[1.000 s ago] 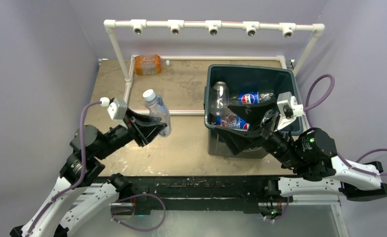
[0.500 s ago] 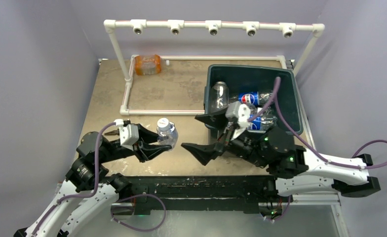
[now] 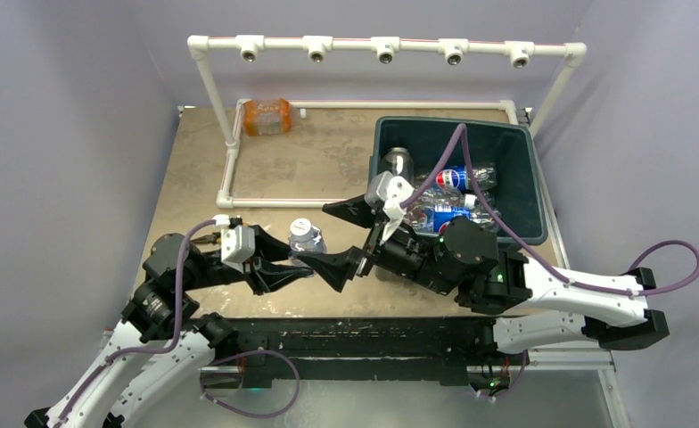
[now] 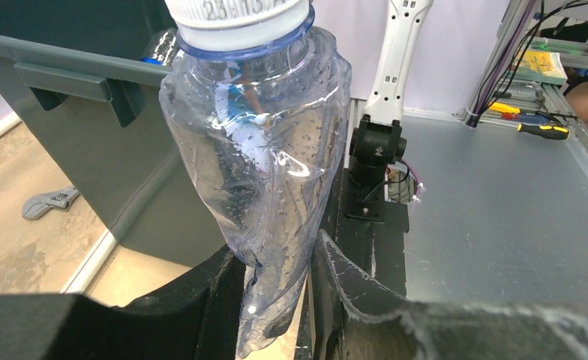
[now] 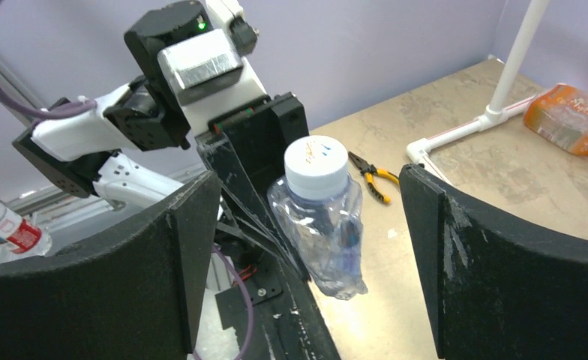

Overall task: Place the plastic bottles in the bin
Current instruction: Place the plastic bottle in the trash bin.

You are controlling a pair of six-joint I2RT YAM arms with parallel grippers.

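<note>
Left gripper (image 4: pixel 276 300): black, rough-textured fingers pinching crumpled lower end of clear bottle (image 4: pixel 261 150). Bottle thin, dented plastic, droplets inside, ribbed white cap (image 5: pixel 317 165). Long axis near upright, cap up. Held over near part of table (image 3: pixel 328 160), left of bin (image 3: pixel 453 125).

Right gripper (image 5: pixel 306 187) spread wide, curved black jaws either side of bottle, not touching.

Bin dark green, rectangular, thick rim. Inside: blue-labelled bottles (image 3: pixel 451 176), clear one (image 3: pixel 399 162), lying down.

Orange bottle (image 3: pixel 267 116) lying at table's far-left corner.
</note>
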